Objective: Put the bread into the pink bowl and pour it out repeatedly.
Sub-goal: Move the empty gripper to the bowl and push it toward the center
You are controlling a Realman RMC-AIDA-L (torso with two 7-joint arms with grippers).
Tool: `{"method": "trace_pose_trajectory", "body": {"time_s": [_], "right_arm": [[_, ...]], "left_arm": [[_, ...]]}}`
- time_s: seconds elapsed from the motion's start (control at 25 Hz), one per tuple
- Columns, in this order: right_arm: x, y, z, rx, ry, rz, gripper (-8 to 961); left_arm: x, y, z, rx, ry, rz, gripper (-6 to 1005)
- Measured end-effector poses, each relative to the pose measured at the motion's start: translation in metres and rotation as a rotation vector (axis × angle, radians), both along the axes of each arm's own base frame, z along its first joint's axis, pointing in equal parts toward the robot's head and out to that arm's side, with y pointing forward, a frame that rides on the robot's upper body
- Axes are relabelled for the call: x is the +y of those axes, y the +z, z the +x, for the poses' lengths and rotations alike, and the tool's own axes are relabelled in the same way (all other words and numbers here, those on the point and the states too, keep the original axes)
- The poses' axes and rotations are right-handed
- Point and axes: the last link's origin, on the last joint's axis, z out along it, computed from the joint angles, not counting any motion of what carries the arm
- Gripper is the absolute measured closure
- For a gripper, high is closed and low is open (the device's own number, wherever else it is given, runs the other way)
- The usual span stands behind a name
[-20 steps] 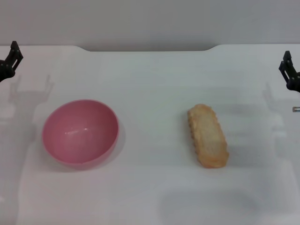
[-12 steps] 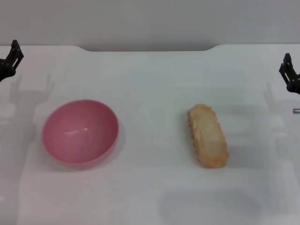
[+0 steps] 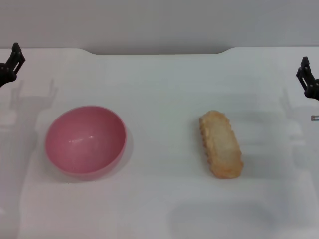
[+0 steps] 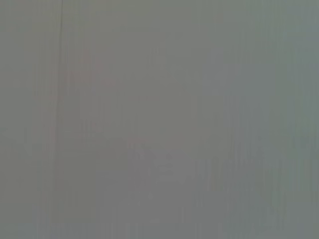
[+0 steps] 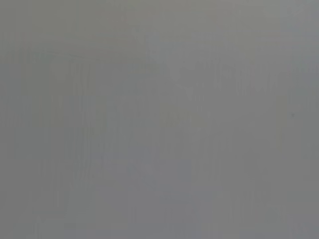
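The pink bowl (image 3: 84, 140) stands upright and empty on the white table, left of centre in the head view. The bread (image 3: 221, 144), a golden-tan toy baguette, lies on the table right of centre with its pale flat side up, well apart from the bowl. My left gripper (image 3: 11, 66) is at the far left edge, above and behind the bowl. My right gripper (image 3: 307, 78) is at the far right edge, behind and right of the bread. Both wrist views show only plain grey surface.
The white table (image 3: 159, 89) runs back to a grey wall with a shallow notch in its far edge. A small grey metal piece (image 3: 315, 118) shows at the right edge below my right gripper.
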Motion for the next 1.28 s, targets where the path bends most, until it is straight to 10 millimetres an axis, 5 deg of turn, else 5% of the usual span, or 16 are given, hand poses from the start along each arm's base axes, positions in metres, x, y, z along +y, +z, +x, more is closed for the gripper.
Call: {"method": "trace_pose_trajectory", "body": {"time_s": [0.48,0.72,0.88,1.28], "right_arm": [[0.0,-0.001,0.001,0.0,-0.003,-0.004,133],[0.002,-0.003,-0.002,0.005,-0.003,-0.02,134],[0.005,-0.003,-0.004,0.013,-0.003,-0.03,134],[0.014,0.001,-0.005,0.036,-0.022,-0.027,134]], "left_arm": [[0.009,-0.005,0.018,-0.033,-0.031,-0.071,171],[0.016,0.031,0.082,0.011,-0.029,-0.137,178],[0.013,0.041,0.098,0.03,0.125,-0.23,182],[-0.018,0.031,0.122,0.148,0.37,-0.529,192]]}}
